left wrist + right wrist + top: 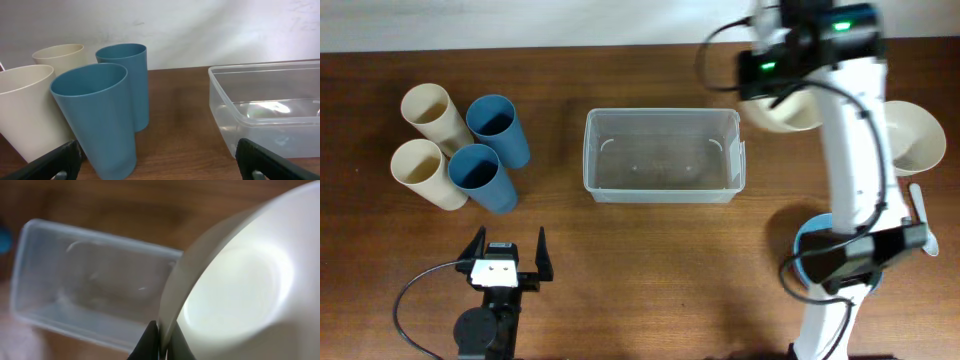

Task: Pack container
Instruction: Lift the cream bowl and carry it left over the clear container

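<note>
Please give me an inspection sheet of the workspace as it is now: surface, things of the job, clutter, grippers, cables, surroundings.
Surface: brown wooden table, no spills seen.
Job's things: clear container at centre, upright, nothing in it; cream bowl held just off its right end.
Clutter: cream cups and blue cups, two each, at left; second cream bowl at right; blue round item partly hidden under the right arm.
Grippers: left gripper jaws open, holding nothing; right gripper jaws shut on the cream bowl's rim.
Cables: black cable looped beside the left arm; more along the right arm.
Surroundings: white wall behind the table.
</note>
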